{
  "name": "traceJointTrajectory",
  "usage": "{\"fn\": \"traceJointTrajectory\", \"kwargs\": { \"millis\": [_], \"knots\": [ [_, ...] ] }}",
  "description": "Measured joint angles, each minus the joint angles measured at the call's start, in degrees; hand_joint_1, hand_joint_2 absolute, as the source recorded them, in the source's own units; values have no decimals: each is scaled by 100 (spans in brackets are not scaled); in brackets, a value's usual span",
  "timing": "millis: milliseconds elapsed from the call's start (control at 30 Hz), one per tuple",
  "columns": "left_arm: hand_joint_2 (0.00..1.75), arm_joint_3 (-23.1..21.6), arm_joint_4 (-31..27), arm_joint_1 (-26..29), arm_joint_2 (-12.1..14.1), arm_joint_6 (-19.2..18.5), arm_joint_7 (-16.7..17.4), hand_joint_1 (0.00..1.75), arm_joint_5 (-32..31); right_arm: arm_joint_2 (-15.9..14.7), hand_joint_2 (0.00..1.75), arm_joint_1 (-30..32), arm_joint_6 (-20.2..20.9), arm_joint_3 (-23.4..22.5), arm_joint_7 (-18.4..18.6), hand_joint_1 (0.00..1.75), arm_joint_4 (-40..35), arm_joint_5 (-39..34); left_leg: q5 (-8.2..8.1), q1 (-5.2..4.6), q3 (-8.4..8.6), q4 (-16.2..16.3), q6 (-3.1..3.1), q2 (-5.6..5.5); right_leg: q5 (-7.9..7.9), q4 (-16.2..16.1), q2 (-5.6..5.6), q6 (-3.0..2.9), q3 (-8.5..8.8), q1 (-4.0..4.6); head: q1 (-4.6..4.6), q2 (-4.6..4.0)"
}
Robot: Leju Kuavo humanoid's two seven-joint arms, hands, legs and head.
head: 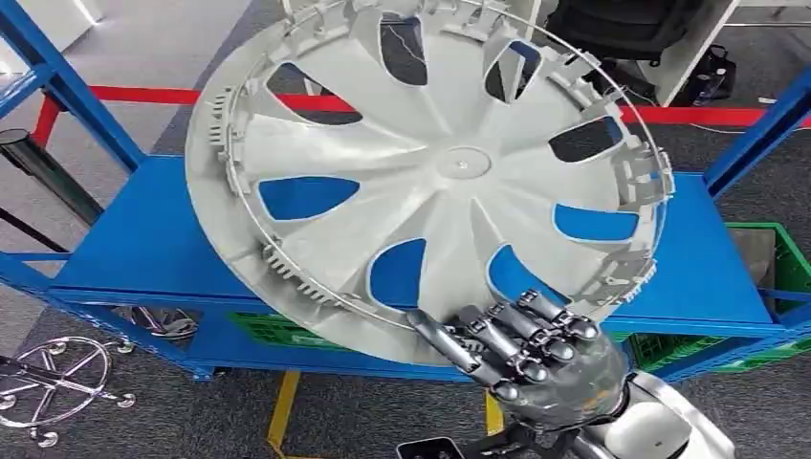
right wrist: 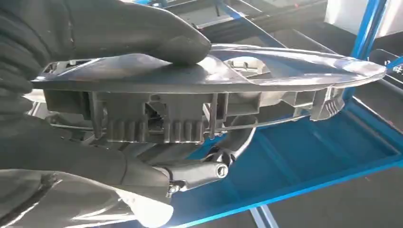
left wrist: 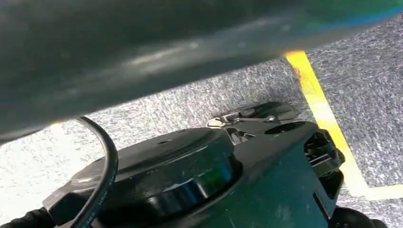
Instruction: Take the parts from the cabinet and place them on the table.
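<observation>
A large silver wheel cover with spoke-shaped openings hangs tilted above the blue shelf top, its ribbed inner side facing me. My right hand grips its near lower rim. In the right wrist view the thumb presses one face of the wheel cover while the fingers wrap under the clipped rim. My left hand is a dark blur close to the camera above grey carpet; how its fingers lie cannot be made out.
Blue frame posts rise at both sides of the shelf. Green crates sit under it and another at the right. A chrome chair base stands on the floor at left. Yellow tape marks the carpet.
</observation>
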Motion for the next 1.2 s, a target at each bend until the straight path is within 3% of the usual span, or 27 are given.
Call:
{"fn": "traceJointTrajectory", "kwargs": {
  "millis": [133, 167, 200, 233, 333, 367, 400, 433, 500, 533, 567, 667, 700, 733, 767, 833, 867, 900, 933, 967, 1033, 1067, 1167, 1200],
  "knots": [
    [0, 0, 0, -3, 7, 24, 79, 0, 26, 24, 175, 7, 0, 0, 33, 175, -4, 0, -9, -5, -7, 6, 58, 1, 11, -16, 3, 35, 5, -2, -4, 0],
    [0, 0, 0, -8, 7, 33, 87, 0, 35, 35, 175, 7, 0, 0, 35, 175, -13, 0, 16, -3, 5, -48, 94, 2, 30, -65, 6, 67, 26, 7, -7, 0],
    [0, 0, 0, -12, -9, 35, 92, 0, 44, 39, 175, 14, 0, 0, 35, 175, -31, 0, 95, 79, 79, -205, 140, 12, -7, -61, 0, 80, 22, 22, -2, 0],
    [0, 0, 0, -14, -11, 35, 92, 0, 50, 39, 175, 12, 0, -2, 44, 175, -31, -2, 116, 71, 134, -271, 162, 36, -108, 64, -52, 78, -39, 35, 15, 0],
    [0, 0, 0, -20, -18, 35, 98, 0, 59, 39, 175, 17, 0, -2, 37, 175, -31, 0, 107, 75, 139, -281, 179, 48, -668, 1360, -71, 118, -717, 14, 24, 0],
    [0, 0, 0, -15, -15, 35, 101, 0, 59, 39, 175, 22, 0, 0, 37, 175, -31, 0, 112, 76, 140, -264, 172, 56, -736, 1675, -73, 136, -907, 13, 24, 0],
    [0, 0, 0, -13, -15, 33, 101, 0, 61, 39, 175, 23, 0, -2, 37, 175, -28, 0, 103, 82, 142, -252, 169, 57, -646, 1708, -78, 152, -961, 7, 28, 0],
    [0, 0, 2, -15, -20, 33, 101, 0, 59, 39, 175, 22, 0, 0, 37, 175, -28, 0, 82, 95, 145, -225, 148, 50, -425, 1469, -81, 173, -876, -8, 26, 0],
    [0, 0, 7, -17, -28, 33, 107, 0, 59, 39, 175, 22, 0, 0, 48, 175, -28, 0, -1, 130, 146, -125, 69, 14, 175, 460, -77, 200, -424, -48, 28, 0],
    [0, 0, 7, -15, -22, 35, 109, 0, 59, 39, 175, 24, 0, -2, 50, 175, -24, 0, -52, 127, 119, -61, 15, 2, 123, 191, -4, 221, -292, -59, 31, 0],
    [0, 0, 7, -34, -17, 42, 109, 0, 59, 42, 175, 21, 0, 0, 59, 175, -28, -2, -71, 95, 45, 49, -16, -2, 138, 122, 43, 174, -247, -45, 55, 0],
    [0, 0, 15, -14, -13, 66, 122, 0, 48, 44, 175, 38, -2, 0, 92, 175, -31, 0, -38, 102, -6, 65, -54, -4, 137, 240, 31, 104, -314, -22, 26, 0],
    [0, 0, 15, -14, -13, 79, 127, 0, 48, 44, 175, 38, -2, 0, 103, 175, -28, 0, -70, 99, -27, 73, -83, -4, 158, 225, -11, 68, -314, -54, 21, 0],
    [0, 0, 17, -21, -13, 92, 127, 0, 46, 44, 175, 36, -2, 0, 122, 175, -28, 0, -176, 96, -46, 150, -117, 143, 168, 214, -56, 19, -321, -57, 11, 0],
    [0, 0, 18, -28, -13, 94, 140, 0, 44, 46, 175, 42, -2, 0, 131, 175, -28, 0, -410, 94, -154, 435, -149, 274, 173, 214, -91, -25, -335, -50, -13, 0],
    [0, 0, 17, -40, -13, 94, 173, 0, 42, 46, 175, 42, -2, 0, 144, 175, -26, 0, -908, 110, -523, 1363, -171, 345, 197, 214, -174, -79, -383, -27, -13, 0],
    [0, 0, 22, -38, -15, 92, 186, 0, 42, 46, 175, 41, -2, 0, 146, 175, -26, 0, -1052, 110, -657, 1728, -171, 345, 217, 215, -208, -102, -414, -18, -11, 0],
    [0, 0, 28, -34, -15, 87, 197, 0, 42, 46, 175, 42, -2, 0, 151, 175, -24, 0, -1049, 110, -667, 1843, -167, 345, 240, 215, -234, -115, -443, -13, -13, 0],
    [0, 0, 31, -32, -15, 87, 203, 0, 42, 46, 175, 43, -2, 0, 149, 175, -24, 0, -922, 110, -542, 1683, -151, 345, 264, 215, -249, -112, -468, -5, -11, 0],
    [0, 0, 33, -33, -15, 85, 203, 0, 42, 46, 175, 44, -2, 0, 149, 175, -24, 0, -719, 109, -313, 1299, -127, 346, 288, 215, -257, -110, -489, 0, -13, 0],
    [0, 0, 33, -49, -13, 85, 205, 0, 42, 48, 175, 40, -2, 0, 149, 175, -24, 0, -311, 91, 346, 171, -40, 364, 344, 215, -267, -77, -518, 6, -13, 0],
    [0, 0, 33, -67, -13, 85, 205, 0, 42, 48, 175, 43, -2, 0, 149, 175, -24, 0, -397, 60, 417, -11, -35, 379, 373, 217, -277, -41, -538, 30, -11, 0],
    [0, 0, 35, -58, -15, 83, 306, 0, 37, 48, 175, 38, -2, 0, 164, 175, -24, 0, -306, 27, 334, 1, -10, 362, 493, 167, -300, 75, -553, 1, -7, 0],
    [0, 0, 35, -43, -15, 65, 354, 0, 15, 48, 175, 39, -2, 0, 175, 175, -24, 0, -236, 35, 317, -49, 28, 362, 540, 145, -297, 129, -550, 11, -7, 0]
  ]
}}
